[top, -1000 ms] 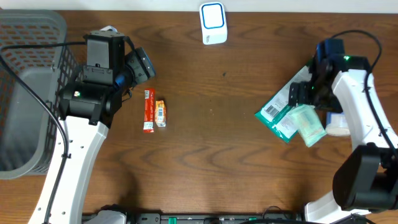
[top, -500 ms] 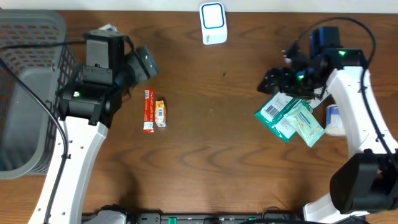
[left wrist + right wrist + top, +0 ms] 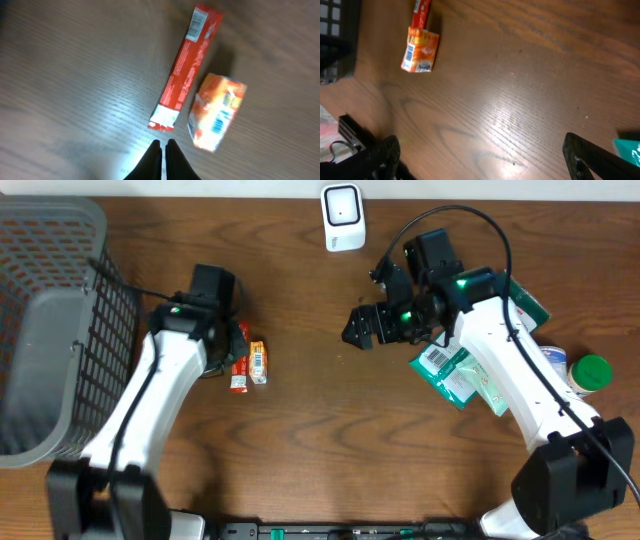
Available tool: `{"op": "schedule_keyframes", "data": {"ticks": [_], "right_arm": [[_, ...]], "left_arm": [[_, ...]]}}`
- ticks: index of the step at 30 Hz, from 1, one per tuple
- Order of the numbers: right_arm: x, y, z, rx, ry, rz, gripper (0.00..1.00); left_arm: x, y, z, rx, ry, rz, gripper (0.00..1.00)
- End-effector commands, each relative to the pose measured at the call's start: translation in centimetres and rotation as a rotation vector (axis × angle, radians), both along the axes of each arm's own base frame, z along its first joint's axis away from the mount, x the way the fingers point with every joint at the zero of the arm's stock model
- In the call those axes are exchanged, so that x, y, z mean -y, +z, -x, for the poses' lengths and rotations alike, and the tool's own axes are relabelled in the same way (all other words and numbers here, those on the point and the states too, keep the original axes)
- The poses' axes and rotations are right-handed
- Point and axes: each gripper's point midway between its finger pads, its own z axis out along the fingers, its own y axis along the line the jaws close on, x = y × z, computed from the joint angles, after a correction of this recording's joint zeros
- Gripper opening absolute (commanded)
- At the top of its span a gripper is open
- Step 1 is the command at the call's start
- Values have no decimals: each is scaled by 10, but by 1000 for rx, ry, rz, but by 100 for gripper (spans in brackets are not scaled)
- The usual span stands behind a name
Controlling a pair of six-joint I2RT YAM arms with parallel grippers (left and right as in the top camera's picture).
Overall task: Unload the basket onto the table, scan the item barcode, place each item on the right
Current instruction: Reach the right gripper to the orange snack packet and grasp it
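Observation:
A long red stick pack (image 3: 238, 358) and a small orange pack (image 3: 258, 363) lie side by side on the wooden table, left of centre. My left gripper (image 3: 228, 365) hangs right beside them, shut on nothing. In the left wrist view its fingertips (image 3: 163, 146) sit just short of the red pack's (image 3: 185, 75) white end, with the orange pack (image 3: 217, 112) to the right. A white scanner (image 3: 342, 218) stands at the back edge. My right gripper (image 3: 368, 305) is open over bare wood mid-table, and both packs (image 3: 420, 50) lie far from its jaws (image 3: 485, 160).
Green packets (image 3: 455, 372) lie under the right arm, and a green-lidded bottle (image 3: 586, 372) lies further right. A grey wire basket (image 3: 50, 330) fills the left side of the table.
My left arm dropped down beside the two packs and its gripper went from open to shut. My right arm swung left, away from the green packets, still open.

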Motion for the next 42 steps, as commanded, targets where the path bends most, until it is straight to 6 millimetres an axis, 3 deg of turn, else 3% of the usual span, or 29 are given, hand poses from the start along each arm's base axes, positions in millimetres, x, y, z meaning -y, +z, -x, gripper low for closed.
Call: {"op": "schedule_keyframes", "data": {"ticks": [1, 4, 8, 15, 20, 22, 23, 25, 27, 28, 30, 32, 34, 36, 37, 42], "right_arm": [[-1, -5, 6, -12, -17, 24, 99], [6, -8, 4, -7, -32, 61, 99], [8, -9, 4, -10, -36, 69, 99], [9, -10, 6, -19, -37, 73, 99], [6, -10, 7, -18, -29, 72, 99], [-3, -9, 11, -9, -4, 72, 89], [-12, -10, 13, 13, 4, 92, 78], [-21, -12, 12, 41, -38, 139, 70], [-42, -11, 12, 104, -58, 173, 46], [-47, -10, 12, 124, -63, 179, 41], [-82, -6, 10, 256, -70, 201, 33], [-105, -7, 12, 323, -58, 205, 35], [-125, -13, 18, 348, -47, 203, 29], [-147, -30, 25, 363, -16, 212, 8], [-154, -39, 27, 371, -6, 222, 4], [-191, -95, 28, 393, 39, 236, 2]], "left_arm": [[9, -32, 2, -93, -8, 38, 8], [28, -52, -2, -136, -52, 122, 8], [57, -62, -4, -160, -120, 268, 8], [92, -53, -7, -141, -203, 463, 8], [92, -51, -14, -105, -230, 462, 7], [86, -44, -21, -74, -215, 449, 7], [72, -35, -29, -42, -166, 421, 7], [51, -22, -35, -1, -93, 378, 7], [28, -5, -37, 51, -36, 332, 9], [17, 5, -37, 78, -14, 310, 11], [-10, 23, -33, 129, 43, 244, 17], [-31, 35, -25, 150, 96, 201, 23], [-44, 41, -17, 147, 144, 192, 24], [-56, 42, -8, 130, 195, 187, 24], [-59, 42, -5, 122, 206, 187, 24], [-62, 34, 2, 88, 221, 186, 24]]}}
